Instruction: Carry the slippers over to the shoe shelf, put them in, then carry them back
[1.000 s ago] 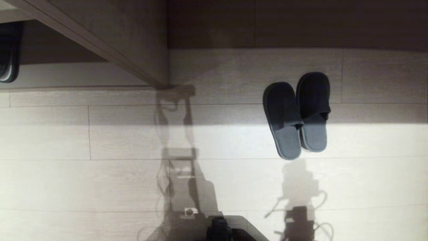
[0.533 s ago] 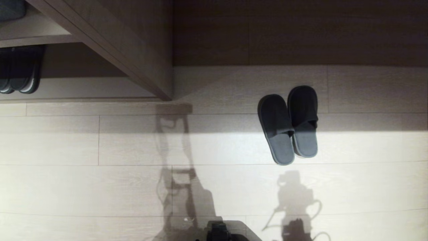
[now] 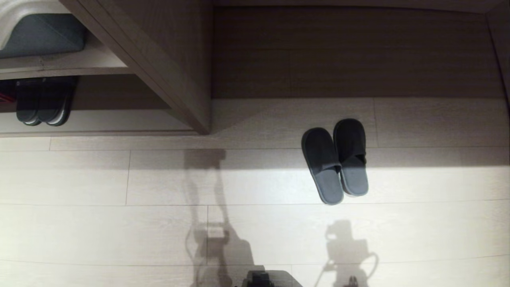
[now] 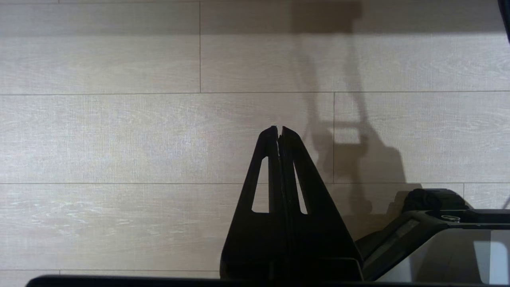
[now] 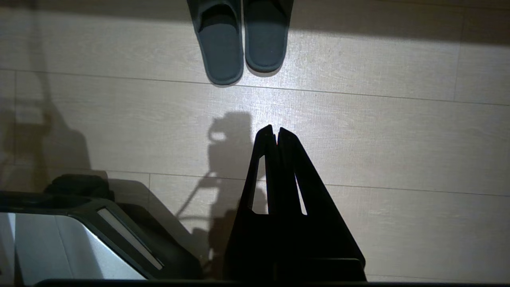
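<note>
The slippers (image 3: 324, 167), a grey-blue pair, lie side by side on the pale floor right of centre, toes toward the dark stretch of floor. In the right wrist view the slippers (image 5: 221, 40) lie on the floor well ahead of my right gripper (image 5: 275, 129), which is shut and holds nothing. My left gripper (image 4: 279, 128) is also shut and empty, hanging over bare floorboards. Neither gripper shows in the head view. The shoe shelf (image 3: 119, 119) opens low at the far left, behind a slanting wood divider (image 3: 175, 67).
A darker pair with pale rims (image 3: 42, 101) stands inside the shelf at its left end. A grey cushion-like object (image 3: 40, 38) rests on the board above. A dark stretch of floor runs behind the slippers. My base (image 3: 259, 279) shows at the near edge.
The head camera has tilted up: the whole scene slid down the picture, showing more of the shelf and wall. Slippers and arms have not moved.
</note>
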`<state>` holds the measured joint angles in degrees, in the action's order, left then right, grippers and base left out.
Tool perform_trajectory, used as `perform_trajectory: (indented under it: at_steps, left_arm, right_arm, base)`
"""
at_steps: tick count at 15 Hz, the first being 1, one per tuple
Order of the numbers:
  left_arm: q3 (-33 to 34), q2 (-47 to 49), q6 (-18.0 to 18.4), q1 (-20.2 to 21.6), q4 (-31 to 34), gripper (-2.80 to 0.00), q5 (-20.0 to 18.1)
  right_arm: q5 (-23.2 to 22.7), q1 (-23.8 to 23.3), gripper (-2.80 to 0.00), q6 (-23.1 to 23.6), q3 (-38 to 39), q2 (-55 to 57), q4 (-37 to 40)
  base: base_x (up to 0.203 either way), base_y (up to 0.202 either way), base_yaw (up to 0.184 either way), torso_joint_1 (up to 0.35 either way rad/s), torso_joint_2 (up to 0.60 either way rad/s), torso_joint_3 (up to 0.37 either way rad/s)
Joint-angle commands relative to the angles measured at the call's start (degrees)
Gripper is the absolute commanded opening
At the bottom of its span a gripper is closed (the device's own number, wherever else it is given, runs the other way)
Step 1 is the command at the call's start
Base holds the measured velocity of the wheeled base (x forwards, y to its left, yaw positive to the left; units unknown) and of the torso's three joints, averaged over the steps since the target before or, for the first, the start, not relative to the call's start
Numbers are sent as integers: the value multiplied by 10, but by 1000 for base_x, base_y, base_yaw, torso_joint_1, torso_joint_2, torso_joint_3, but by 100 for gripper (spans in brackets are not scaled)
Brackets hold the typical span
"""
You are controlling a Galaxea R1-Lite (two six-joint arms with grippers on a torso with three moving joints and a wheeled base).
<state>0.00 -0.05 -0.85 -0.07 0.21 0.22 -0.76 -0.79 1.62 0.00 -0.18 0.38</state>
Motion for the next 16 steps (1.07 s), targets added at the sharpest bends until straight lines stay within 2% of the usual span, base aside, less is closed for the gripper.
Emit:
perform_trajectory:
  at_steps: [1, 16]
  left_arm:
    - [0, 0, 0, 1, 0, -280, 0]
    - [0, 0, -1, 1, 0, -280, 0]
  right_arm:
    - [0, 0, -280, 0, 0, 1, 0]
    - [0, 0, -280, 0, 0, 1, 0]
  base:
    - [0, 0, 0, 2, -5, 207]
    - [0, 0, 0, 2, 2, 201]
